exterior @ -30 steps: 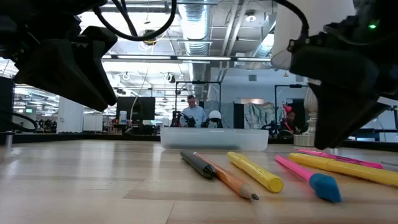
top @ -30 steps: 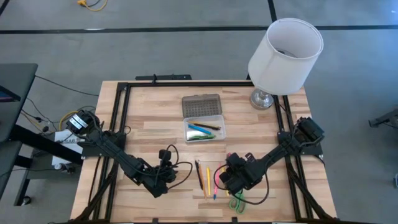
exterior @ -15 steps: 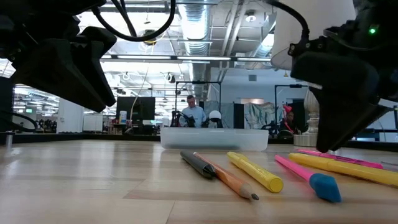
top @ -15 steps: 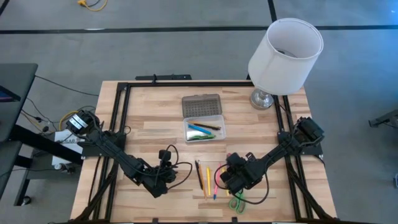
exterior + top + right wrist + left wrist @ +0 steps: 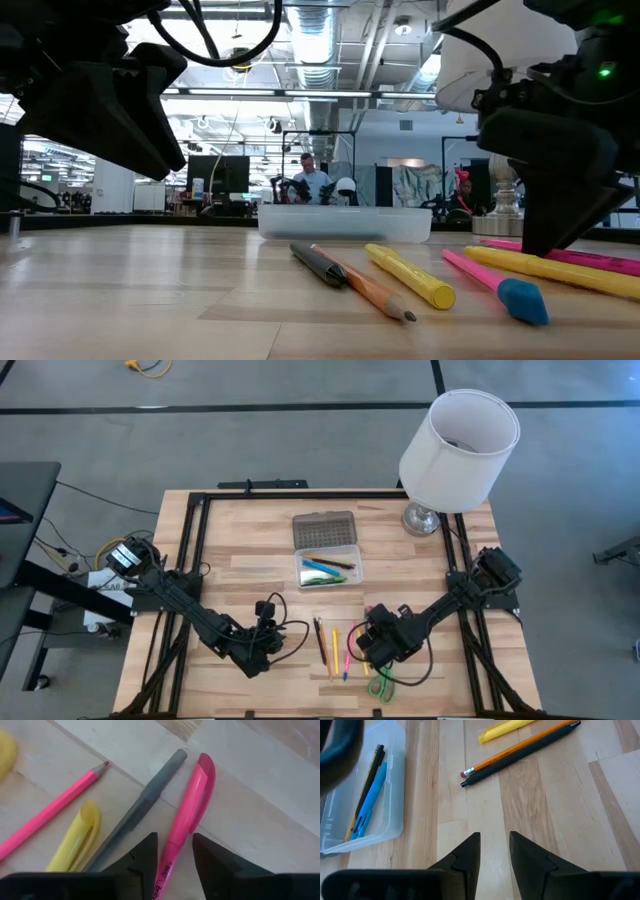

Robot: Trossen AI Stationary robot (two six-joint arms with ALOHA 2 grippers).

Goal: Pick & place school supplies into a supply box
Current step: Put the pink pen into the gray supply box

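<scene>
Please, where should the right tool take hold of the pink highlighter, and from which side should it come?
Grip the pink highlighter across its slim barrel, near the middle, coming from above. It lies flat on the table, and the right tool, open, already straddles it; the grey pen lies close alongside.

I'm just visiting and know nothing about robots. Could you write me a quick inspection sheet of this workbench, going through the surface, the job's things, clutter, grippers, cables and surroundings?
Surface: wooden table in a black frame, seen from above.
Job's things: clear supply box, lid open, a few pens inside; loose pens and pencils lie toward the front; green-handled scissors beside them.
Clutter: white lamp at the table's back right corner.
Grippers: right gripper low over a pink pen, its fingers a little apart on either side of it, not closed on it. Left gripper open over bare wood, holding nothing.
Cables: black cables loop along both arms; a yellow cable on the floor.
Surroundings: a person far behind in the low view.
</scene>
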